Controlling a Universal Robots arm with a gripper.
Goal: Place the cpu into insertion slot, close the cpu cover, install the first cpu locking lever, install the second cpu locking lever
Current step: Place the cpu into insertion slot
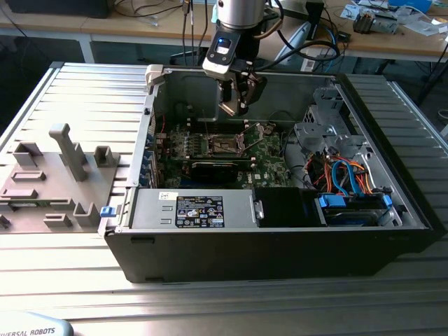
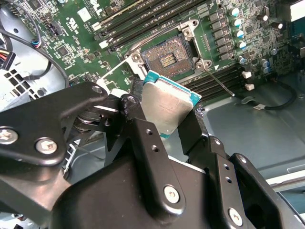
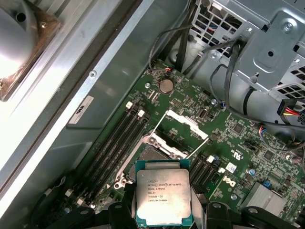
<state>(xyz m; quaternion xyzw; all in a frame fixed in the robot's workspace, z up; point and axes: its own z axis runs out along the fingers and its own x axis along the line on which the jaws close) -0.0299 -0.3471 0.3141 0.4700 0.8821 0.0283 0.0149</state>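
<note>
My gripper (image 1: 235, 106) hangs inside the open computer case (image 1: 392, 231), above the green motherboard (image 1: 269, 155). Its black fingers (image 2: 138, 119) are shut on the cpu (image 2: 169, 107), a flat square chip with a silver-grey top and green edge, which also appears in the first wrist view (image 3: 163, 196). The insertion slot (image 2: 167, 57) lies bare a short way beyond the chip, its dark centre exposed. In the first wrist view the slot (image 3: 148, 153) is partly covered by the held chip. The cpu cover (image 3: 185, 122) stands swung open to the right of the slot. Two thin wire levers (image 3: 156, 128) are raised beside it.
A long black expansion card (image 1: 217, 168) and the power supply (image 1: 196, 210) lie in front of the slot. Memory slots (image 3: 114, 143) run beside it. A drive cage (image 1: 329, 115) and coloured cables (image 1: 350, 175) crowd the exterior view's right. A grey fixture plate (image 1: 56, 175) sits outside the case.
</note>
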